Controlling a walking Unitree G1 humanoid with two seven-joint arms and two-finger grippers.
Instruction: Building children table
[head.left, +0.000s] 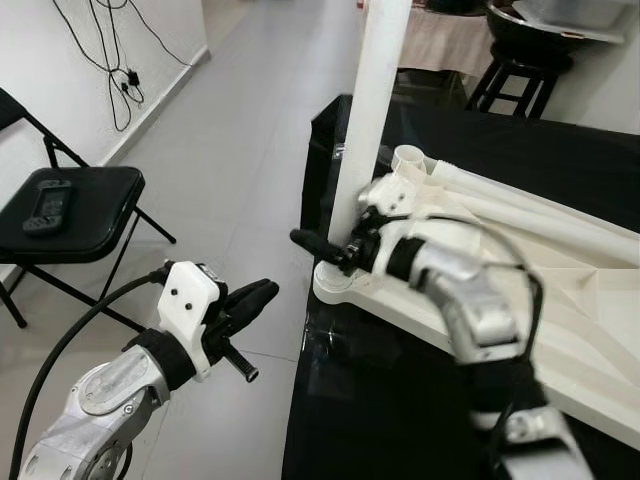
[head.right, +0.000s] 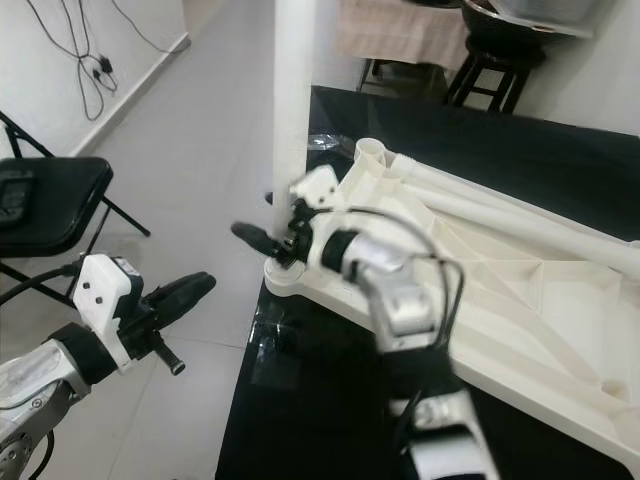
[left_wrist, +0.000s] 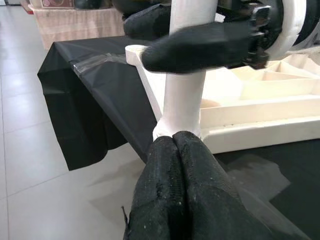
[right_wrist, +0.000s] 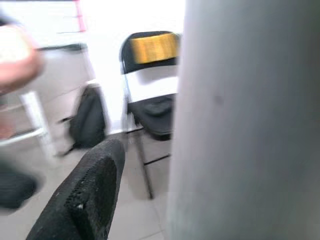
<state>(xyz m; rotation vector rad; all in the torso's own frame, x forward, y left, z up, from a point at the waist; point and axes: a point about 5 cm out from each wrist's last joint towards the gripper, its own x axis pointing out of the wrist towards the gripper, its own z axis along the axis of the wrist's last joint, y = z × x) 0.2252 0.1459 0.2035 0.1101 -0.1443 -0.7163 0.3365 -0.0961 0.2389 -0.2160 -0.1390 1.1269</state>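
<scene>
A white plastic children's table (head.left: 570, 310) lies upside down on a black-covered table (head.left: 390, 410). One white leg (head.left: 375, 100) stands upright in its near-left corner socket. My right gripper (head.left: 335, 250) straddles this leg just above the socket, open: in the left wrist view one black finger (left_wrist: 200, 47) crosses in front of the leg (left_wrist: 182, 105) and the other sits behind it. A gap shows between the finger (right_wrist: 90, 190) and the leg (right_wrist: 245, 120) in the right wrist view. My left gripper (head.left: 262, 292) is shut on nothing, hovering over the floor left of the table corner, its tips (left_wrist: 175, 142) pointing at the leg's base.
More white legs (head.left: 520, 205) lie across the upturned table. A black folding chair (head.left: 100, 215) with a dark handheld device (head.left: 47, 205) stands at the left by the wall, under hanging cables (head.left: 120, 80). A black stool (head.left: 520, 70) is behind the table. Grey tiled floor (head.left: 230, 150) lies between.
</scene>
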